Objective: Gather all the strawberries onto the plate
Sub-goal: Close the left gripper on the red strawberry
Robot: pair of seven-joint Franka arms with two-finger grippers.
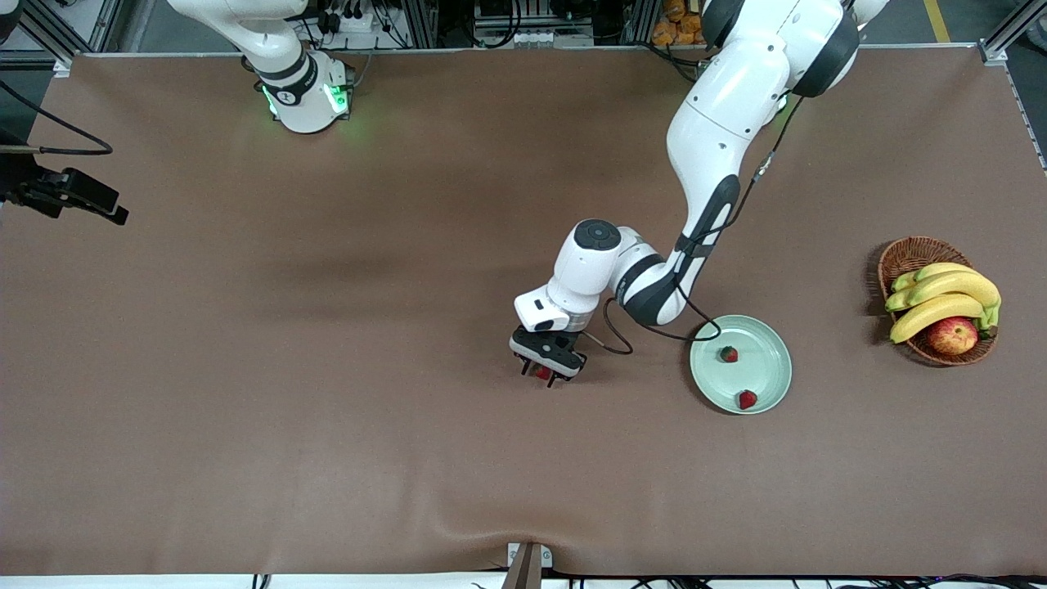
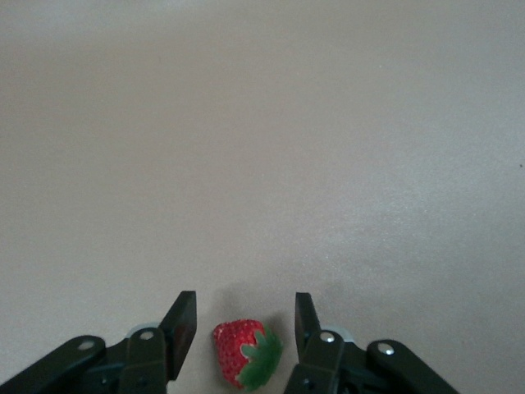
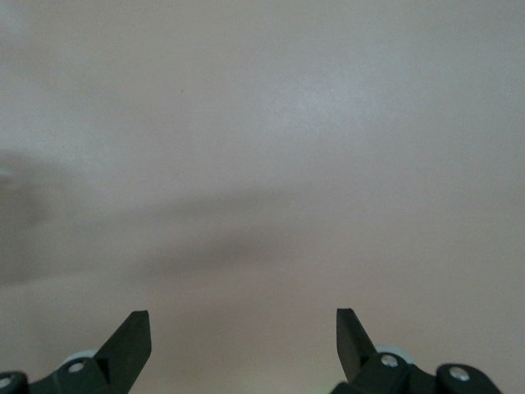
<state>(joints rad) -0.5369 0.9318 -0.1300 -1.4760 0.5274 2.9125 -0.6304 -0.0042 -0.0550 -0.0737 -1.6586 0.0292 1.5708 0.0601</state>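
The pale mint-green plate (image 1: 762, 360) lies toward the left arm's end of the table and holds two strawberries (image 1: 728, 354) (image 1: 747, 399). A third strawberry (image 1: 542, 373) lies on the brown table beside the plate, toward the right arm's end. My left gripper (image 1: 545, 375) is down at the table with its fingers open on either side of this berry. In the left wrist view the strawberry (image 2: 244, 351) sits between the fingers of the left gripper (image 2: 244, 299), with a gap on each side. My right gripper (image 3: 242, 316) is open and empty over bare table; it waits and shows at the edge of the front view.
A brown wicker basket (image 1: 909, 254) with bananas (image 1: 941, 298) and a red-yellow apple (image 1: 953, 335) stands near the table's edge at the left arm's end. My black right gripper (image 1: 69, 195) juts in at the right arm's end.
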